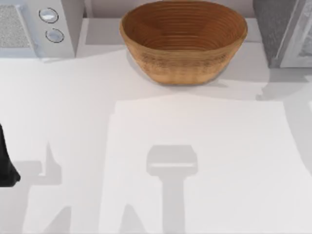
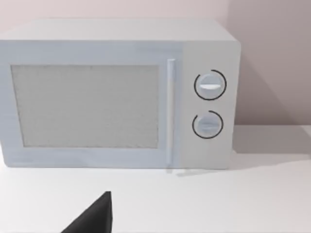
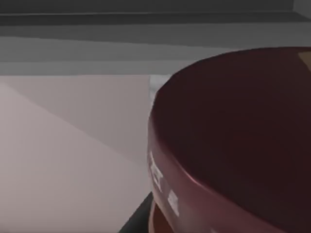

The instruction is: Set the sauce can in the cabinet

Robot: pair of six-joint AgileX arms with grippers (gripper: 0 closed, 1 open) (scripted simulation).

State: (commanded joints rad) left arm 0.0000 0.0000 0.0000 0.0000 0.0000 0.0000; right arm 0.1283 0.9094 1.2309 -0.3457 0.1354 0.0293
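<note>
The sauce can (image 3: pixel 233 141) looms very close in the right wrist view, its dark maroon top and upper band facing the camera, with a strip of orange label at the lower edge. My right gripper (image 3: pixel 138 217) shows as a dark sliver pressed against the can's side, shut on it. Behind the can are the cabinet's grey inner ledges (image 3: pixel 97 43) and a pale wall. The top view has the cabinet (image 1: pixel 285 34) at the table's back right corner. My left gripper (image 2: pixel 92 217) is parked at the table's left edge (image 1: pixel 6 168), facing the microwave.
A big woven brown bowl (image 1: pixel 183 41) stands at the back middle of the table. A white microwave (image 1: pixel 36 27) with two dials sits at the back left, and fills the left wrist view (image 2: pixel 116 92). Light and shadows cover the table's front middle.
</note>
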